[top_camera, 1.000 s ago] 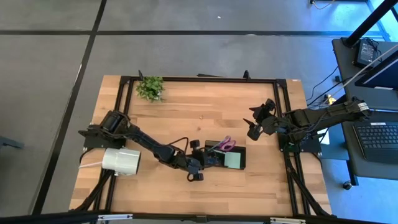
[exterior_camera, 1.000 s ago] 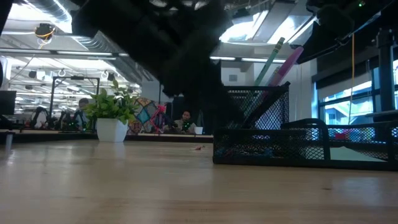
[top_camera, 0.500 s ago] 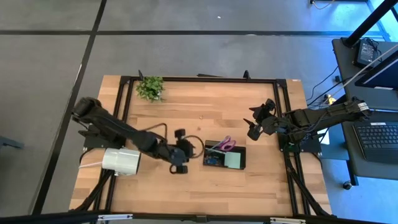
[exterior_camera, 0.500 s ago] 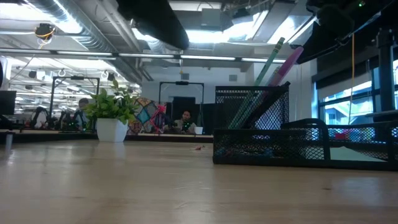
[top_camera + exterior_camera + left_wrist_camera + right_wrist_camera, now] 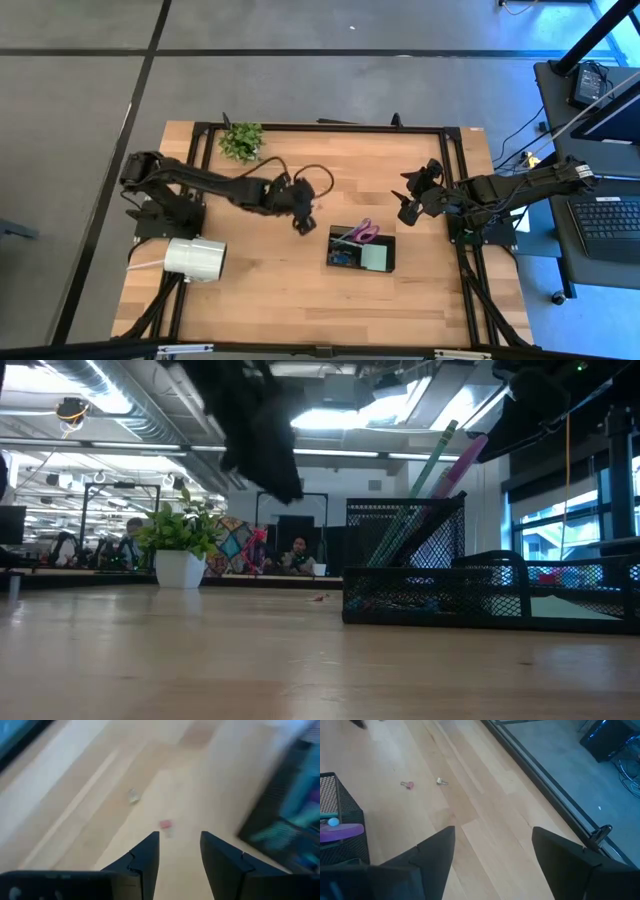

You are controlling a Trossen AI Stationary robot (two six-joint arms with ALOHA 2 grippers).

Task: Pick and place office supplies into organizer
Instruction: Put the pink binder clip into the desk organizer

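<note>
- You have one pale wooden tabletop framed by black rails, carrying everything here.
- You can count two dark arms. The left claw hangs above bare wood, just beside the organizer's far-left corner; its two fingers stand spread with a gap and nothing between them. The right claw hovers near the right edge, well apart from the organizer, its jaws spread wide and empty.
- One big white roll lies on its side near the left arm's base.
- One black mesh organizer tray sits on the tabletop right of centre, nearer the front edge. In the low view its tall cup stands at one end with lower compartments beside it.
- One small green plant in a white pot stands at the far left corner.
- Inside the organizer you see one pair of purple-handled scissors, one pale green square sticky-note pad, and in the low view one slim green stick leaning out of the cup.
- Two tiny clips lie loose on the wood, near each other: one pink, one pale.
- Hard to make out: the left wrist view is smeared, so the organizer's contents there are only colour streaks. Smaller bluish items in the tray cannot be counted.
</note>
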